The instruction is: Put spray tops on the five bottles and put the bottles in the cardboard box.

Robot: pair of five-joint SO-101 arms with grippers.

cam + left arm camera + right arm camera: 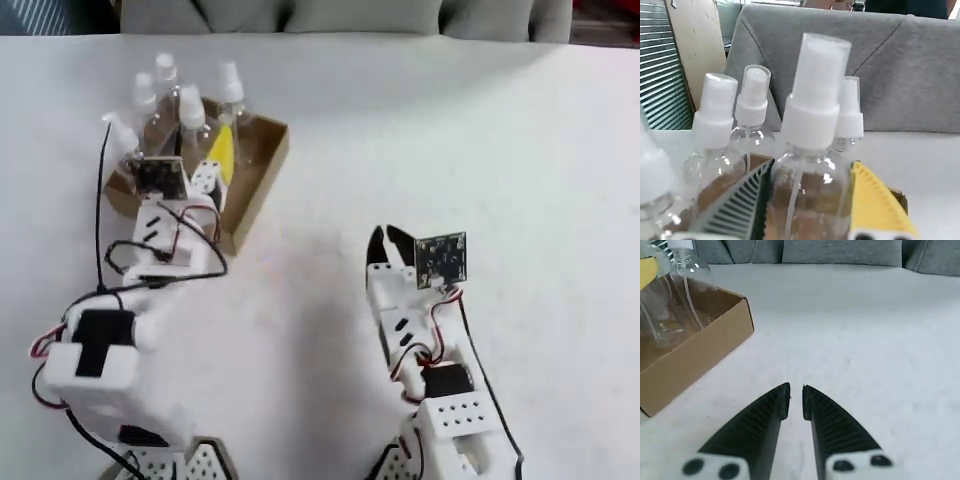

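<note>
Several clear bottles [190,115] with white spray tops stand together in the cardboard box [262,160] at the table's back left. My left gripper [200,150] hangs over the box. In the left wrist view its grey and yellow fingers press the sides of the nearest bottle [812,190], so the left gripper [812,164] is shut on that bottle, which stands upright among the others [752,100]. My right gripper [388,240] rests low over bare table right of centre. Its black fingers [765,425] stand almost together with nothing between them. The box [700,345] lies well apart from it.
The white table [480,130] stretches wide to the right and behind the right arm. A grey sofa [900,75] runs along the table's far edge. Cables [105,200] trail from the left arm beside the box.
</note>
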